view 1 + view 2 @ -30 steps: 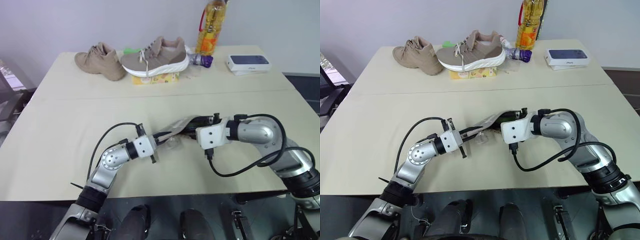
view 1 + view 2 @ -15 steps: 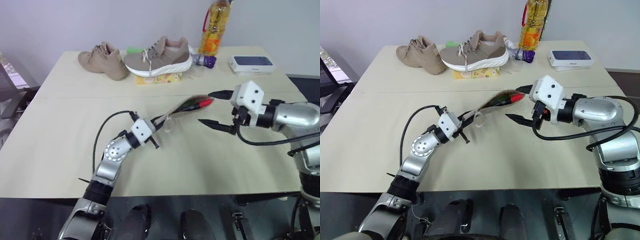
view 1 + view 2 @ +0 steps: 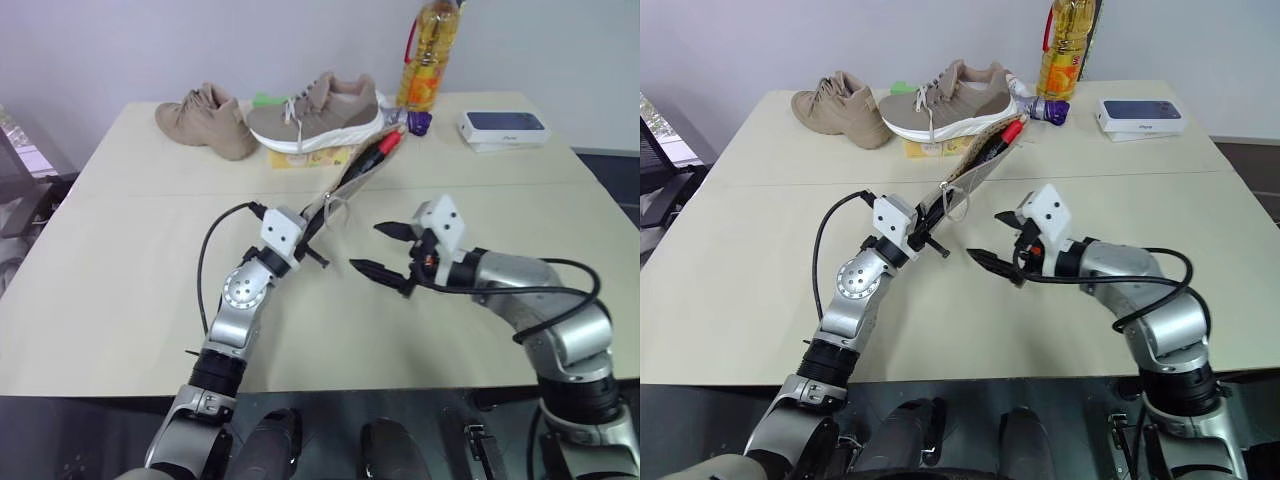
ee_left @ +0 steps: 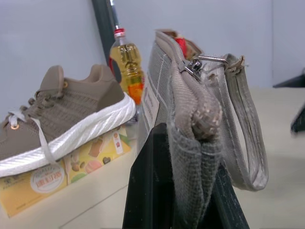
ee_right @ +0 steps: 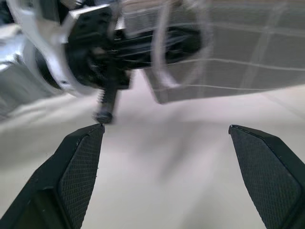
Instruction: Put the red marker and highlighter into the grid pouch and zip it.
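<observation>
A: Left eye view first. The left gripper (image 3: 312,232) is pinching one end of the grid pouch (image 3: 352,180), near the middle of the frame. The pouch sticks up and away toward the shoes (image 3: 312,110) at the top.

B: A second ago that pouch lay low by the table (image 3: 120,260). Now it is lifted and tipped up.

A: Yes. And the red marker (image 3: 388,143) pokes out of the far, open end, just above the middle.

B: Where is the highlighter?

A: I cannot find it. It may be inside the pouch, but I cannot tell.

B: What about the right gripper (image 3: 385,250)?

A: Its two black fingers are spread wide, holding nothing. It sits right of the middle, below the pouch. Half a second ago it was higher and off to the right.

B: So what does that mean?

A: I think tipping the pouch up should help the marker slide down inside. The zipper pull (image 4: 194,67) shows in the left wrist view, at the pinched end. The pouch is not zipped yet, so the open gripper probably goes for it next.
</observation>
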